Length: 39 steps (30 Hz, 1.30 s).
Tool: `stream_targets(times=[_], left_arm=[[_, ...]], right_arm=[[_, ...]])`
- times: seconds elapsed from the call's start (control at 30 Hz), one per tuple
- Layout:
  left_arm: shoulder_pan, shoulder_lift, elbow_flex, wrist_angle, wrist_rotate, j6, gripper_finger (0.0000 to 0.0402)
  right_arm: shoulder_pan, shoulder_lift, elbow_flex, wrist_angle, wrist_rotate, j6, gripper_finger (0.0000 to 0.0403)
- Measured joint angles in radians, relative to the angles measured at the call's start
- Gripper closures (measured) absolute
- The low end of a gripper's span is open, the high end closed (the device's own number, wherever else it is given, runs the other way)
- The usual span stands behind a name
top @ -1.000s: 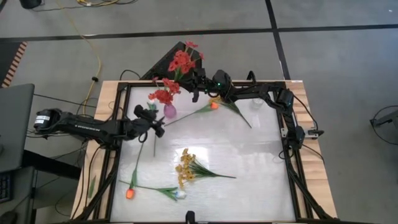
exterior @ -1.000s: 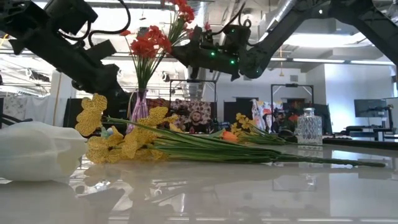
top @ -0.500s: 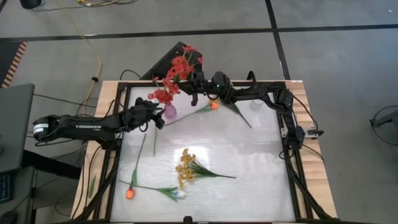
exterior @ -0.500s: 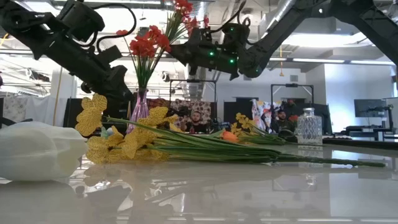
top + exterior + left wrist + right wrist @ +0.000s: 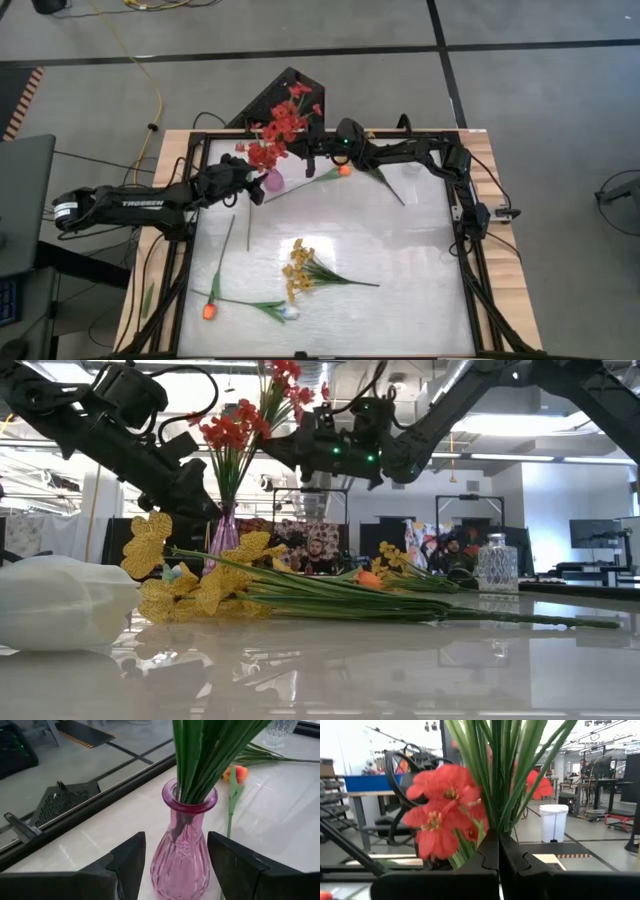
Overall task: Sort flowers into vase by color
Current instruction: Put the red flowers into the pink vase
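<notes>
A pink glass vase stands on its base near the table's far left and holds a red blossom spray by its green stems. My left gripper is open, one finger on either side of the vase's belly. My right gripper hovers just right of the vase, shut on a second red spray. An orange tulip lies beside the vase. My left gripper: whether its fingers touch the vase's belly, I cannot tell. My right gripper pinches the second red spray's bundled green stems between its two shut fingers, just below the blossoms, coming roughly level from the table's right. The spray is lifted clear, blossoms up and leaning over the vase.
A yellow spray lies mid-table. An orange tulip and a white tulip lie near the front edge, loose green stems to their left. A clear glass vase stands far right. People show in the room behind.
My left gripper has moved toward the far edge and come in around the pink vase. My right gripper has carried the red spray a little toward the table's front, closer to the vase. The vase has stayed put.
</notes>
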Motion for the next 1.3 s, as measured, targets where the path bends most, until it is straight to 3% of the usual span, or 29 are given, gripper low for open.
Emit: stream_targets(times=[0.57, 0.93, 1.3], left_arm=[[0.000, 0.000, 0.000, -0.001, -0.007, -0.081, 0.0198], [-0.001, 0.000, 0.000, -0.006, 0.003, -0.046, 0.0198], [-0.001, 0.000, 0.000, -0.021, 0.056, -0.030, 0.0198]], right_arm=[[-0.005, -0.003, 0.000, -0.214, -0.001, -0.151, 0.0382], [0.002, -0.023, 0.002, -0.238, 0.034, -0.143, 0.0382], [0.038, -0.025, 0.151, -0.525, 0.149, -0.203, 0.0382]])
